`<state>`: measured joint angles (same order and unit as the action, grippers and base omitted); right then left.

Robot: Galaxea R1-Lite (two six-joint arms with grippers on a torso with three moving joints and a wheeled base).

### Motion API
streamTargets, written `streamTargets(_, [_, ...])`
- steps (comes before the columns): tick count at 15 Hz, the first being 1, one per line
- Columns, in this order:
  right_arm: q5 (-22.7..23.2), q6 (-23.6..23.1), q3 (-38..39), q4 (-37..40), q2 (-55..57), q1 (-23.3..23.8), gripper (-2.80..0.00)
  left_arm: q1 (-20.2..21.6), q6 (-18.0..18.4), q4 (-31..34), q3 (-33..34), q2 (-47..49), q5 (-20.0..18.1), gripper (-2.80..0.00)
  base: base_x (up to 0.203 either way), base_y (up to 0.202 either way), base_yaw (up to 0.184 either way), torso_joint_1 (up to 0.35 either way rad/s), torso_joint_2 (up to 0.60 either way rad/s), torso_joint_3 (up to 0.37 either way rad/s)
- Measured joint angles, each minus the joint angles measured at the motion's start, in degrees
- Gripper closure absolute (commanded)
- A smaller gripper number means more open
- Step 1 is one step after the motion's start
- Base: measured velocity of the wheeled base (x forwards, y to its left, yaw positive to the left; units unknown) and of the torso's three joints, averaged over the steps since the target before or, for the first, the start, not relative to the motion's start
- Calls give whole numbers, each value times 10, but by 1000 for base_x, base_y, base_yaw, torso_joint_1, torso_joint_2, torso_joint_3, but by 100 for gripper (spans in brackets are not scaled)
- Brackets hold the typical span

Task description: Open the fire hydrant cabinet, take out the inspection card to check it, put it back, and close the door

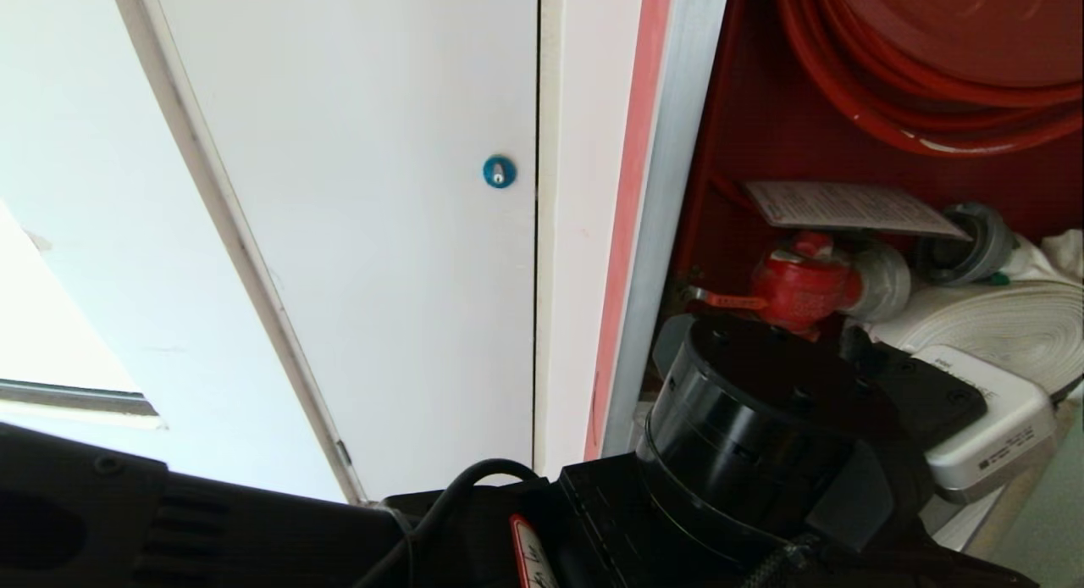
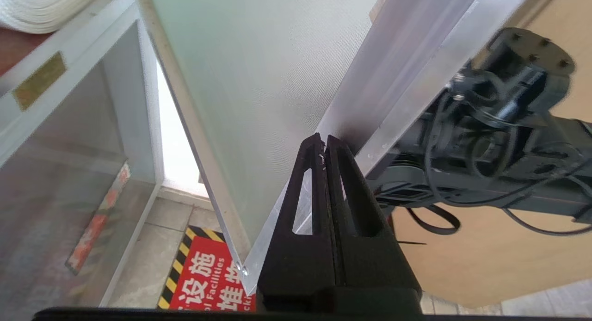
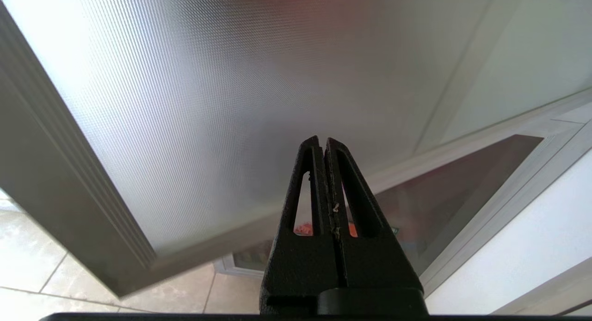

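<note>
The fire hydrant cabinet (image 1: 677,147) stands open, showing its red interior. The inspection card (image 1: 847,207) lies flat above the red valve (image 1: 800,283). My left arm's wrist (image 1: 745,418) hangs in front of the cabinet's lower part, and it hides the fingers in the head view. The left gripper (image 2: 323,138) is shut and empty, its tips against the silver frame (image 2: 397,76) of the door (image 2: 277,80), near the door's lower corner. The right gripper (image 3: 322,140) is shut and empty, parked in front of the door's frosted glass (image 3: 208,103).
A white panel door with a blue lock (image 1: 499,171) is left of the cabinet. Inside are a red hose reel (image 1: 931,63) and a rolled white hose (image 1: 991,325). The lower glass panel (image 2: 69,173) and a red floor sign (image 2: 203,279) lie below.
</note>
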<state>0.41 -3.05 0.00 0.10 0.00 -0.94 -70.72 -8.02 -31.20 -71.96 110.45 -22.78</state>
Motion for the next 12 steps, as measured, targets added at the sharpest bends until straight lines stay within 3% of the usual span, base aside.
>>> streamTargets(12, [0,0,0,0,0,0,0,-11,-3,1,4,-2,0,0,0,0,0,0,0,0])
